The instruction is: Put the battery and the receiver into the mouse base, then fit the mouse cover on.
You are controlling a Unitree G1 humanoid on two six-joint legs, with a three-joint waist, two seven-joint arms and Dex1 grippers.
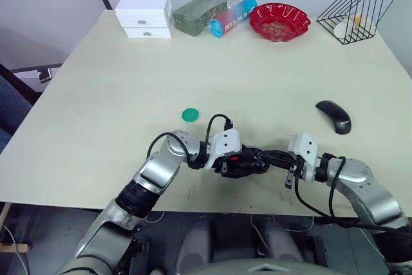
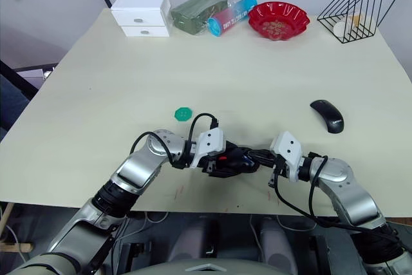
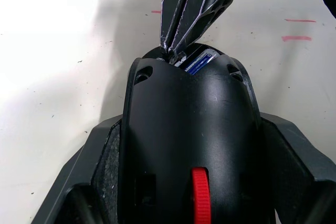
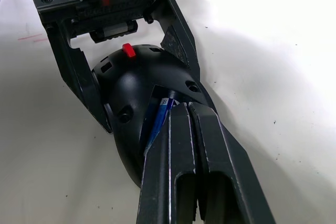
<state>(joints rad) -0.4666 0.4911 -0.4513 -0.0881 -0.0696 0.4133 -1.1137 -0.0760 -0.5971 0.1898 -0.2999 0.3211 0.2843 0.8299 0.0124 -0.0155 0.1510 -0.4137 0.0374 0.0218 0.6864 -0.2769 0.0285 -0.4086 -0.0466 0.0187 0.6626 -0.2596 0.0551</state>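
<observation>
- Left tool [image 1: 239, 163] clamps the mouse base [image 4: 137, 100] by its sides near the bench [image 1: 116, 107] front edge; any twist here could jam the battery [image 4: 157, 119] crooked in its bay.
- Right tool [image 4: 190, 109], fingers pressed together, pokes the battery; a slip could flick it out.
- Mouse cover [image 1: 334, 116] lies well apart, to the right.
</observation>
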